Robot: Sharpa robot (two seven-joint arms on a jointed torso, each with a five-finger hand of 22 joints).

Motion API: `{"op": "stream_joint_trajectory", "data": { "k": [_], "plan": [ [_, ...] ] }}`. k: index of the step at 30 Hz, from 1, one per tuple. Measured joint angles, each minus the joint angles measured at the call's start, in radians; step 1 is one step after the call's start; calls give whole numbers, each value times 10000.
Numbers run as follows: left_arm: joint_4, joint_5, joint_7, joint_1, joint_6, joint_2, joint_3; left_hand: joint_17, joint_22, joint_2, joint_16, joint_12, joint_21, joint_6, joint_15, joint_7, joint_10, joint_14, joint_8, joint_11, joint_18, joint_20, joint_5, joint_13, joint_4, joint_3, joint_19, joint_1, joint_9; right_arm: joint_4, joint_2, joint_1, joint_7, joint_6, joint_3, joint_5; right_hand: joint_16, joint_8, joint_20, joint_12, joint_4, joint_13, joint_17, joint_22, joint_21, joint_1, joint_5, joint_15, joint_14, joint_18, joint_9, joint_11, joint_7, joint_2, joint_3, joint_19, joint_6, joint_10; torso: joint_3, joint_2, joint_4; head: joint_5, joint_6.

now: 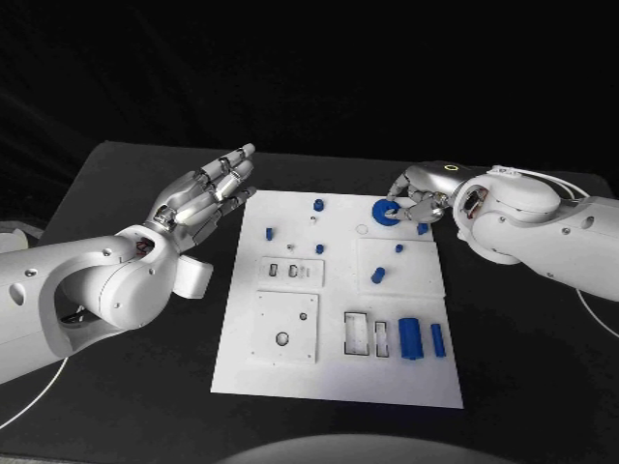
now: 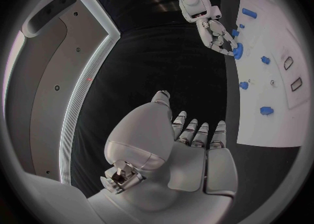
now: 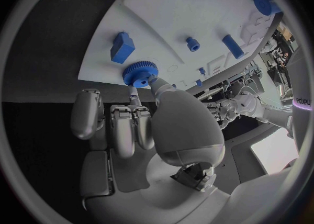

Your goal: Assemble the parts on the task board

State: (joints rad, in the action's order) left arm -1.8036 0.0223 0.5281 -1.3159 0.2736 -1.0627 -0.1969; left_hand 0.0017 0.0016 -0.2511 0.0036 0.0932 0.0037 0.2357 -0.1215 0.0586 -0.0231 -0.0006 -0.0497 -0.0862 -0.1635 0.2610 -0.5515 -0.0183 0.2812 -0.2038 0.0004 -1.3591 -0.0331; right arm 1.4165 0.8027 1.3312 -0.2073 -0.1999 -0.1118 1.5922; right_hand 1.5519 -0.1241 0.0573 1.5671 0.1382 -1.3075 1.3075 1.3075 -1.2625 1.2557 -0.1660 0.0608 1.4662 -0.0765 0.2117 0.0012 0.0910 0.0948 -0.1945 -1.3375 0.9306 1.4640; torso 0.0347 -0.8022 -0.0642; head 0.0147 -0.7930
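- While the task board (image 1: 340, 372) lies flat between the two arms, most of its work looks undone: by my reading the empty rectangular slots near its middle and near edge wait for pieces, and several parts lie loose on the white surface.
- The right hand (image 1: 419, 196) rests at the board's far edge, its fingertips (image 3: 154, 82) pinching the blue gear (image 1: 388, 213); the right wrist view shows the toothed rim held between thumb and a finger, low over the board. I cannot tell whether the gear is already seated on a peg or only touching the plate.
- The left hand (image 1: 205, 198) is raised beside the board's far left edge, released and holding nothing, fingers straight and slightly apart, palm turned toward the board.
- Two blue cylinders (image 1: 410, 338) lie side by side toward the board's near edge, well away from both hands and just beside the empty slots; they look not yet inserted.
- A blue block (image 3: 122, 46) sits just right of the right hand's gear, close to it yet apart.
- Small blue pegs (image 1: 318, 205) stand or lie scattered between the hands; whether any is seated is too small to tell.
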Motion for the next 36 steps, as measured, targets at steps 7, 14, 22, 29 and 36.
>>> {"op": "stream_joint_trajectory", "data": {
  "k": [7,14,22,29,36],
  "plan": [
    [2,0,-38,0,-34,1,-1,0,0,-41,0,39,0,0,0,0,-36,0,0,-36,-1,72,0,-8,0,0,1,-41,0,-6,-5,3,17,31,9,-32,-60,-72,35,0,-40,1,-1,-1,60,0,-142,0,0,0,56,0,15,0,40,35,-16,0,0,-2,0,12,-14],
    [5,-1,-72,0,-63,7,-1,0,0,-41,0,39,0,0,0,0,1,0,0,-73,-2,72,-38,-6,-31,31,1,-41,1,-14,-10,3,33,59,16,-43,-168,-71,34,0,-41,1,-1,-1,176,0,-198,1,0,0,74,0,17,0,42,107,-18,0,0,-2,4,20,-20],
    [13,-1,-98,0,-80,9,-2,0,0,-41,0,39,0,0,0,0,1,0,0,-72,-1,71,-38,-6,-2,60,1,-41,1,-17,-23,4,43,71,21,-48,-296,-70,35,0,-130,2,-2,-44,330,161,42,1,0,0,136,35,18,56,64,179,-19,35,-4,-2,4,28,-38],
    [23,-1,-119,0,-93,21,-4,0,0,-41,0,39,0,0,0,0,1,0,0,-72,-1,71,-38,-5,-3,60,1,-41,1,-36,-49,4,45,81,25,-49,-348,-67,-1,0,-138,2,-2,-105,486,202,456,1,0,0,177,35,0,97,82,214,-1,35,-4,-2,8,31,-44],
    [27,-1,-143,1,-101,23,-6,0,1,-80,0,39,0,0,0,0,-35,0,0,-108,-2,71,-38,-14,-3,60,2,-80,1,-53,-63,7,40,86,27,-37,-408,-110,35,0,-65,2,4,-118,532,324,734,1,0,0,249,34,-2,219,207,250,-3,35,-3,-7,7,24,-36]
  ]
}}
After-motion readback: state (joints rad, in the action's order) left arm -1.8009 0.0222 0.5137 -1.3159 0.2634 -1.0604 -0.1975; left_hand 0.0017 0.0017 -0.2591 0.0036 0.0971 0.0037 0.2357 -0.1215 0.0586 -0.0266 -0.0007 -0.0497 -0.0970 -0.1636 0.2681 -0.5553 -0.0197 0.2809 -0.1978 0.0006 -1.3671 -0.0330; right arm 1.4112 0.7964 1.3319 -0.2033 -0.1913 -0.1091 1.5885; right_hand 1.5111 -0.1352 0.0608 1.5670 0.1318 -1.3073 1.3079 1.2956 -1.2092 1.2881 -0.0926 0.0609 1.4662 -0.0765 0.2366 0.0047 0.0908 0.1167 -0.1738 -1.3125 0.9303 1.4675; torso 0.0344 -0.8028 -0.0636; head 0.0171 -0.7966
